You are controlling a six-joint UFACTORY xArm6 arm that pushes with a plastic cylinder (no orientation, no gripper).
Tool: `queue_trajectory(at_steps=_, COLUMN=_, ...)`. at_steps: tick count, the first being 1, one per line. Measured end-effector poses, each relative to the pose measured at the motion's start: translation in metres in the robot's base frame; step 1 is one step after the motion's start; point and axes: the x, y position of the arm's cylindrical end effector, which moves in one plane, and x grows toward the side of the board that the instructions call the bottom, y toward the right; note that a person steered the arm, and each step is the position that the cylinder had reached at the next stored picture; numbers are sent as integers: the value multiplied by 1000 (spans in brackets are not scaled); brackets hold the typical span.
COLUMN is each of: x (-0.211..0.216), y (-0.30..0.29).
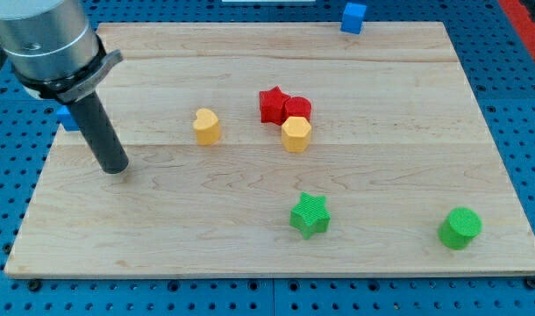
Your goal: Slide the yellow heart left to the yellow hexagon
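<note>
The yellow heart [206,126] lies left of the board's middle. The yellow hexagon [296,134] lies to its right, touching a red cylinder [297,110] and close to a red star [272,104] above it. My tip [115,167] rests on the board at the view's left, well left of and a little below the yellow heart, apart from every block.
A green star [310,216] sits at lower middle and a green cylinder [460,228] at lower right. A blue cube [353,17] stands at the board's top edge. A blue block [67,117] shows partly behind the rod at the board's left edge.
</note>
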Motion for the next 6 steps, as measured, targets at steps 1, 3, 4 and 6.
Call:
queue_trajectory(at_steps=1, x=0, y=4)
queue_trajectory(at_steps=3, x=-7, y=-44)
queue_trajectory(at_steps=4, x=-46, y=-53)
queue_trajectory(at_steps=6, x=-85, y=-42)
